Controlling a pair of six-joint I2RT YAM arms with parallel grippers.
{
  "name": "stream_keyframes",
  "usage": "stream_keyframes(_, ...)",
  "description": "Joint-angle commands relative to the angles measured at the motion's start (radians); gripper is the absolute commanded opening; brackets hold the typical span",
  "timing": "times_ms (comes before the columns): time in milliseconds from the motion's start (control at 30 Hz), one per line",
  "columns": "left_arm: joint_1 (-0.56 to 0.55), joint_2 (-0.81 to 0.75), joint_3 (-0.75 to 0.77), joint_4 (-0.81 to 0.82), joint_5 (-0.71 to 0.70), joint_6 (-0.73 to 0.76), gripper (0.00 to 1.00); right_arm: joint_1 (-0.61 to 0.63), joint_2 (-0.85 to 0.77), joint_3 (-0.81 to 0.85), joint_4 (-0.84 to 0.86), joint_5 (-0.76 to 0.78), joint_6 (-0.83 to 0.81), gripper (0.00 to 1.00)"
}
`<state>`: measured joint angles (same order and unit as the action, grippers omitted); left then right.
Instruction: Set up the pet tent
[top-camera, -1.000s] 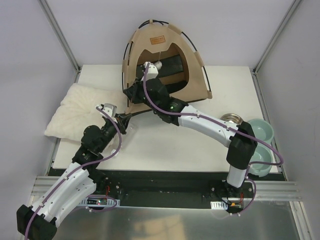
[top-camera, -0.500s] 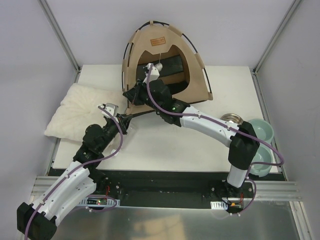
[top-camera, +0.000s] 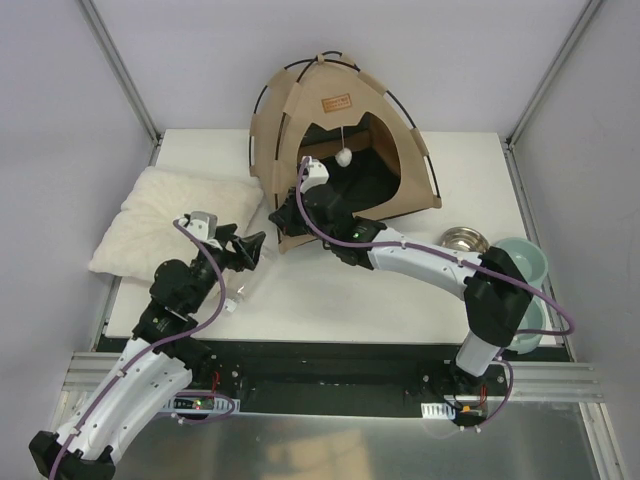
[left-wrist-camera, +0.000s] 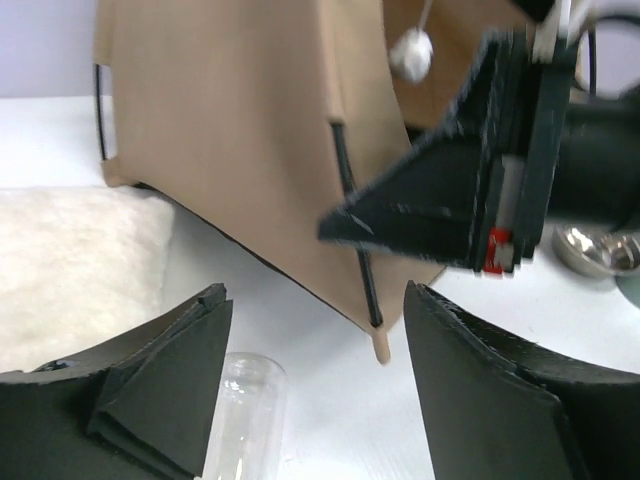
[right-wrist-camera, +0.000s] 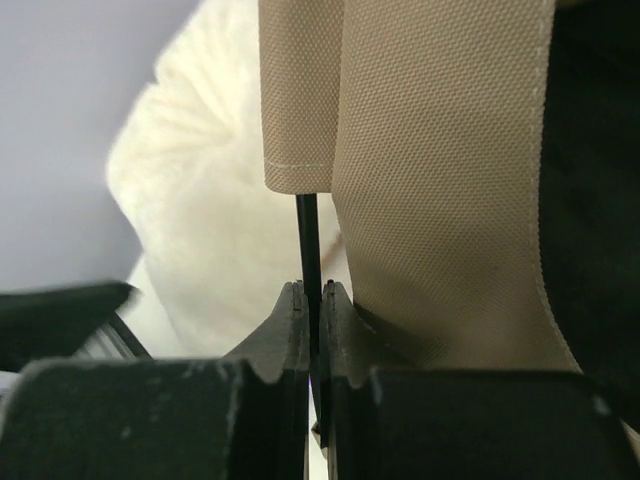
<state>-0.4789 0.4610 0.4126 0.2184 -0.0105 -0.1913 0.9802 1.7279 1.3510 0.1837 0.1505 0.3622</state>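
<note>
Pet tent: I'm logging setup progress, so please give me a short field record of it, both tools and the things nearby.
Tent: pet tent standing, arched doorway open toward the near side
Pompom: white pompom hanging in the doorway
Right tool: shut on a thin black pole at the tent's lower left front edge
Left tool: open, holding nothing, just short of the tent
Beside tent: cream pillow on the left; metal bowl and teal bowl on the right

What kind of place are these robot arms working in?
Probably a robotics lab test cell, staged as a pet corner: a white table walled by plain panels on metal posts, with a pet tent, pillow and feeding bowls.
</note>
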Motion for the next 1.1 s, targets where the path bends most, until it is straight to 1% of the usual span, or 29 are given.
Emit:
stream_keyframes(0,-0.006,-0.051,0.051,-0.04,-0.106,-0.017,0.74,-0.003,-0.103,-0.099,-0.016,0.046,-0.031,0.0)
stream_keyframes(100,-0.006,-0.029,0.08,-0.045,-0.146,-0.057,0.8,-0.003,-0.137,-0.174,-0.032,0.067,-0.039,0.0)
stream_keyframes(133,-0.006,-0.01,0.095,-0.045,-0.147,-0.069,0.81,-0.003,-0.148,-0.193,-0.042,0.07,-0.039,0.0)
stream_keyframes(167,-0.006,0.011,0.109,-0.047,-0.144,-0.082,0.81,-0.003,-0.159,-0.211,-0.053,0.07,-0.037,0.02)
stream_keyframes(200,-0.006,0.046,0.127,-0.048,-0.138,-0.098,0.81,-0.002,-0.172,-0.226,-0.067,0.076,-0.039,0.07)
stream_keyframes(233,-0.006,0.077,0.147,-0.05,-0.131,-0.111,0.81,-0.002,-0.188,-0.245,-0.079,0.075,-0.036,0.19)
stream_keyframes(267,-0.006,0.105,0.164,-0.056,-0.128,-0.128,0.81,-0.003,-0.2,-0.266,-0.09,0.075,-0.037,0.27)
stream_keyframes(367,-0.006,0.191,0.225,-0.083,-0.092,-0.16,0.81,-0.002,-0.252,-0.303,-0.131,0.092,-0.037,0.46)
stream_keyframes(433,-0.006,0.238,0.262,-0.097,-0.039,-0.165,0.81,-0.002,-0.3,-0.329,-0.176,0.122,-0.028,0.56)
stream_keyframes(500,-0.006,0.286,0.298,-0.103,0.009,-0.168,0.81,-0.002,-0.344,-0.343,-0.249,0.162,-0.016,0.61)
stream_keyframes(633,-0.006,0.353,0.334,-0.105,0.102,-0.168,0.8,-0.003,-0.447,-0.363,-0.381,0.233,0.001,0.7)
stream_keyframes(700,-0.006,0.384,0.347,-0.103,0.142,-0.169,0.8,-0.003,-0.523,-0.374,-0.435,0.265,0.003,0.72)
stream_keyframes(767,-0.006,0.41,0.353,-0.085,0.216,-0.171,0.8,-0.011,-0.588,-0.38,-0.481,0.309,0.003,0.75)
stream_keyframes(900,-0.007,0.49,0.37,-0.045,0.366,-0.183,0.77,-0.063,-0.689,-0.362,-0.556,0.354,0.006,0.76)
stream_keyframes(1000,-0.018,0.545,0.374,-0.025,0.394,-0.175,0.75,-0.115,-0.728,-0.337,-0.602,0.347,0.026,0.76)
stream_keyframes(1067,-0.033,0.574,0.367,0.001,0.386,-0.151,0.76,-0.135,-0.74,-0.323,-0.627,0.337,0.04,0.76)
